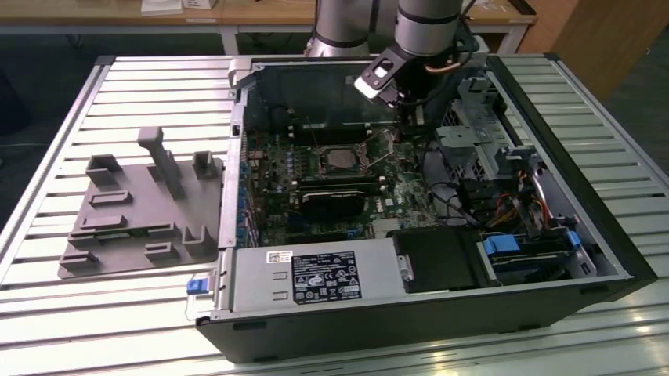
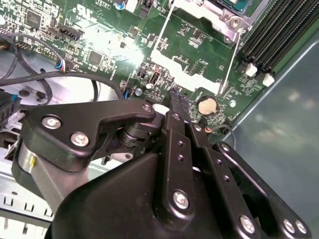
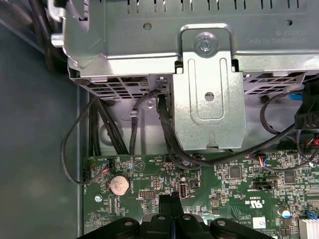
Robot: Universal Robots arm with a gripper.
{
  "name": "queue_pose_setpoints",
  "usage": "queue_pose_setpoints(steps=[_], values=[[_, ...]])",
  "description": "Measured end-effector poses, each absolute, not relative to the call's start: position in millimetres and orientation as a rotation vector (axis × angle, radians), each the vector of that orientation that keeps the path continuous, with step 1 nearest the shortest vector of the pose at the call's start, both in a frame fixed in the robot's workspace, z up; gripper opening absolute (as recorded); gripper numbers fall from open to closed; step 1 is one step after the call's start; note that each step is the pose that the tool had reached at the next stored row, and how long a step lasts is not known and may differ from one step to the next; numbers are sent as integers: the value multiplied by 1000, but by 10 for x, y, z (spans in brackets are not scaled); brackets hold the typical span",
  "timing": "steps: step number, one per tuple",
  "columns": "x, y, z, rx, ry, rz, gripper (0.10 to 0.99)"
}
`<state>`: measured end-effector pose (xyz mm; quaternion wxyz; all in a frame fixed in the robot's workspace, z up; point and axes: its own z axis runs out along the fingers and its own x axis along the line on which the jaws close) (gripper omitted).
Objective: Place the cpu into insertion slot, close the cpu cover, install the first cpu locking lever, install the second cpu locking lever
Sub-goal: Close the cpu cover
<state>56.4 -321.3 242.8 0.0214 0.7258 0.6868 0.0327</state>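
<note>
Overhead light glares white off the bench (image 1: 84, 309) slats along the front edge in the exterior view; the case (image 1: 439, 321) interior lies dim. In the second wrist view glare washes out part of the board (image 2: 119, 50), the claw (image 2: 177, 97) dark before it.

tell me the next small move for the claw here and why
Probably ease the shut claw against the free edge of the open cpu cover, to swing it closed. The cpu looks seated, both locking levers appear raised and unlatched, and the claw hangs over the board by the coin cell, holding nothing.
</note>
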Motion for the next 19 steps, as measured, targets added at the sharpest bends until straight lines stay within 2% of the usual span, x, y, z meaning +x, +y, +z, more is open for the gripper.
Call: queue_pose_setpoints(steps=[11, 19], values=[[570, -3213, 2409, 2254, 2129, 96, 102], [573, -3213, 2406, 2285, 2157, 31, 102]])
